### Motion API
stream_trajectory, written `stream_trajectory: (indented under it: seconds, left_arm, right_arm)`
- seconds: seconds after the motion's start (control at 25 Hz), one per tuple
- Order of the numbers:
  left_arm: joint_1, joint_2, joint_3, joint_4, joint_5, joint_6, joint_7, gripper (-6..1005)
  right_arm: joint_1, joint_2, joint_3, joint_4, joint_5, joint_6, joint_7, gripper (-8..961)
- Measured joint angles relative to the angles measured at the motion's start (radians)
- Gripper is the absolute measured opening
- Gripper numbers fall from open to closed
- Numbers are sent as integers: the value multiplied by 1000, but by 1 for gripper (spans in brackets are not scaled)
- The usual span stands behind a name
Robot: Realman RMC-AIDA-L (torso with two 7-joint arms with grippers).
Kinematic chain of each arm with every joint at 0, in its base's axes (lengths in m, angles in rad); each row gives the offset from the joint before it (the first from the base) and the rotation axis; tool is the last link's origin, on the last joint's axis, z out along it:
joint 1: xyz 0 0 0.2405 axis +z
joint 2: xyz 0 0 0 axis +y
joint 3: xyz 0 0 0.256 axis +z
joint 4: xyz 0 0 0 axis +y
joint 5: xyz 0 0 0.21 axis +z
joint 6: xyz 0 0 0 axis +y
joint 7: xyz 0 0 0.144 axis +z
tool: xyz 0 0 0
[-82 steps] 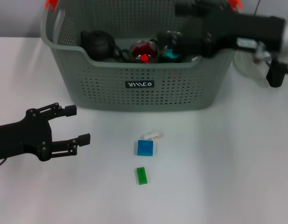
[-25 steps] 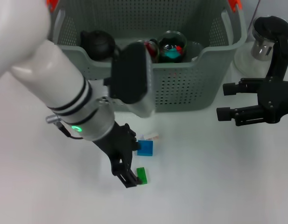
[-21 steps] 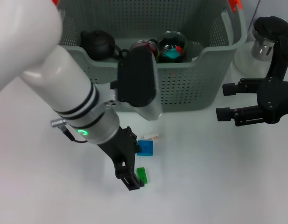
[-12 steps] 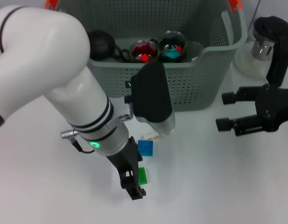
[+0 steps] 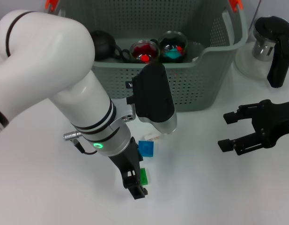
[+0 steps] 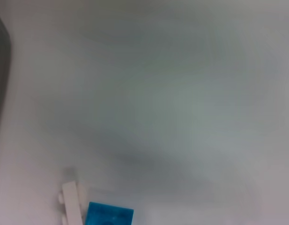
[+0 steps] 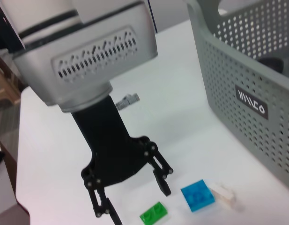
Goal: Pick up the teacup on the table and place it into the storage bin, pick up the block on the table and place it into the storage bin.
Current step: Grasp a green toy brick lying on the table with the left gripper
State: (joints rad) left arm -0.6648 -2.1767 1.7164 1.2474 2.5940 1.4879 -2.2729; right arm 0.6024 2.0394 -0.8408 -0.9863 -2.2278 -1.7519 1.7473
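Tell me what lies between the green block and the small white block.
The blue block lies between the green block and the white block, clearest in the right wrist view.

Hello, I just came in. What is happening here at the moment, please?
The left end effector is lowered over the green block on the white table, fingers open on either side of it, not yet gripping. A blue block and a small white block lie beside it. The right end effector hangs open off to the right. The storage bin already holds a black teapot and two glass teacups.
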Motion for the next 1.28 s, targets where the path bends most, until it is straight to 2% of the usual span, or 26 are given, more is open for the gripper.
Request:
stream_trajectory:
  seconds: [0.44,1.0,1.24,1.28]
  left_arm:
    - [-5,0,29,-7,-1,-25,-25,818]
    - [-52,0,99,-59,1,-45,-99,818]
    - [-58,0,108,-69,20,-64,-118,680]
    - [-58,0,108,-69,22,-64,-120,681]
  right_arm:
    - [11,6,0,0,-41,30,0,925]
    - [10,17,0,0,-43,40,0,925]
    - [11,21,0,0,-43,40,0,925]
    - [11,21,0,0,-43,40,0,925]
